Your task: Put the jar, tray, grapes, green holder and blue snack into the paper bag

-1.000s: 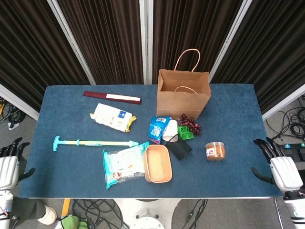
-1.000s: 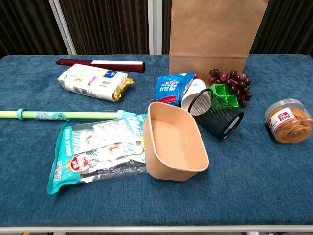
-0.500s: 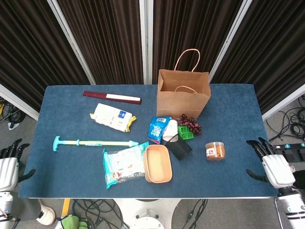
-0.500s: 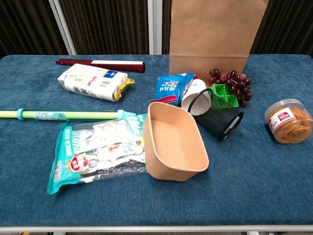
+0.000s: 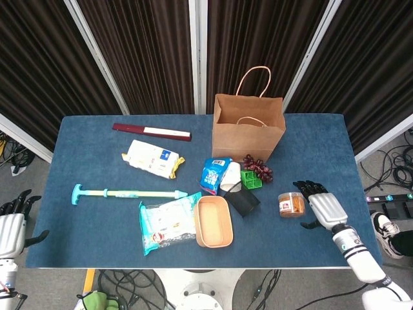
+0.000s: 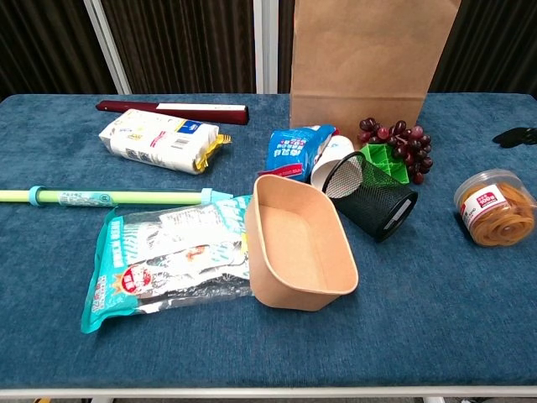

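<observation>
Bystanders on the blue table

Dark red flat box (image 5: 151, 132) far left; white-yellow packet (image 5: 152, 158), teal-handled stick (image 5: 126, 192), clear snack bag (image 5: 169, 221), black mesh cup (image 5: 242, 201) nearer.

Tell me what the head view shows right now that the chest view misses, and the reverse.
Only the head view shows the paper bag's open top and handles, the left hand beside the table's edge, and the whole right hand next to the jar. Only the chest view shows the tray's empty inside up close. Both show grapes, green holder and blue snack on the table.
</observation>
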`<control>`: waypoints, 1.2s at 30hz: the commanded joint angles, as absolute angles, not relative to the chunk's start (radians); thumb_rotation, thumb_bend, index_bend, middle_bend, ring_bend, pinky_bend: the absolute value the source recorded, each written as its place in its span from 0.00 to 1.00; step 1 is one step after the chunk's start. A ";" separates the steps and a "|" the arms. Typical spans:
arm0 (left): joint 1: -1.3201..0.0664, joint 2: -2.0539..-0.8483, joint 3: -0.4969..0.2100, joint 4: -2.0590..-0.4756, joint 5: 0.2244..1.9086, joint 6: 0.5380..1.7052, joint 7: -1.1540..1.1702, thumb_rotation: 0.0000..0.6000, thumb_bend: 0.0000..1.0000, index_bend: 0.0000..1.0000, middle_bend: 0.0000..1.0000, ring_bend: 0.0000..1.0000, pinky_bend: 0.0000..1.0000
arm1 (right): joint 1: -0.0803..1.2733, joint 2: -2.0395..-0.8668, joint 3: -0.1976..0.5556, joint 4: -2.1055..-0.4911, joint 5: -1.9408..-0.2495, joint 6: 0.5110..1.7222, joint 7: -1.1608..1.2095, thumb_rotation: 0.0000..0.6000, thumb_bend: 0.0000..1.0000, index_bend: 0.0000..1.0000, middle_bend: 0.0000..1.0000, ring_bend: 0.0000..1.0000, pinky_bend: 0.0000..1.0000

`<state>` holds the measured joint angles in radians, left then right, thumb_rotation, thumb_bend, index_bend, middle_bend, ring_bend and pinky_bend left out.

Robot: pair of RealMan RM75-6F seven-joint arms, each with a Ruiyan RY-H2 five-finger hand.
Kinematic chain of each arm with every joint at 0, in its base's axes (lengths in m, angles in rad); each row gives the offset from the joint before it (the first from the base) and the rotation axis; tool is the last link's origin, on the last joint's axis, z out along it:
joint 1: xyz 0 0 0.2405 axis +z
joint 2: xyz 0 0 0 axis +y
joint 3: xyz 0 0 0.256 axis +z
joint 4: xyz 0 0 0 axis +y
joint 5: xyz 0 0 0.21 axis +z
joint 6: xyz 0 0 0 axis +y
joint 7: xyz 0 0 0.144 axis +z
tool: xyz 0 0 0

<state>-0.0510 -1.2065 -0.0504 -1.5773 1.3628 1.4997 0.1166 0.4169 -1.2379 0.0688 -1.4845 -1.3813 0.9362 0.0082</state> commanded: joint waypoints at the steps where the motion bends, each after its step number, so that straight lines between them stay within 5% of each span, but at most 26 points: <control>1: -0.052 -1.208 -0.053 -1.572 1.362 1.495 0.109 1.00 0.10 0.29 0.24 0.24 0.23 | 0.457 -1.289 0.079 -1.431 -1.345 0.881 -0.007 1.00 0.05 0.03 0.06 0.00 0.09; 7: -0.053 -1.211 -0.056 -1.561 1.361 1.484 0.094 1.00 0.09 0.29 0.24 0.24 0.22 | 0.494 -1.358 0.081 -1.359 -1.337 0.848 -0.015 1.00 0.14 0.06 0.14 0.03 0.19; 11: -0.052 -1.214 -0.058 -1.554 1.360 1.479 0.085 1.00 0.10 0.29 0.24 0.23 0.23 | 0.496 -1.394 0.085 -1.324 -1.377 0.904 0.005 1.00 0.24 0.34 0.35 0.25 0.44; 14: -0.052 -1.214 -0.059 -1.549 1.358 1.475 0.079 1.00 0.10 0.30 0.24 0.24 0.23 | 0.492 -1.378 0.091 -1.346 -1.423 0.965 0.041 1.00 0.26 0.44 0.43 0.32 0.50; 24: -0.052 -1.210 -0.062 -1.552 1.369 1.477 0.076 1.00 0.09 0.30 0.24 0.23 0.23 | 0.550 -1.139 0.238 -1.581 -1.505 1.120 0.129 1.00 0.26 0.46 0.43 0.33 0.52; 36: -0.039 -1.201 -0.062 -1.560 1.362 1.483 0.078 1.00 0.10 0.30 0.24 0.23 0.23 | 0.764 -1.032 0.434 -1.558 -1.231 0.893 0.092 1.00 0.26 0.46 0.42 0.33 0.52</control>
<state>-0.0386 -1.2014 -0.0616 -1.5598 1.3621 1.4830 0.0782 0.7229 -1.0367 0.4075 -1.5849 -1.2737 0.9351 0.1098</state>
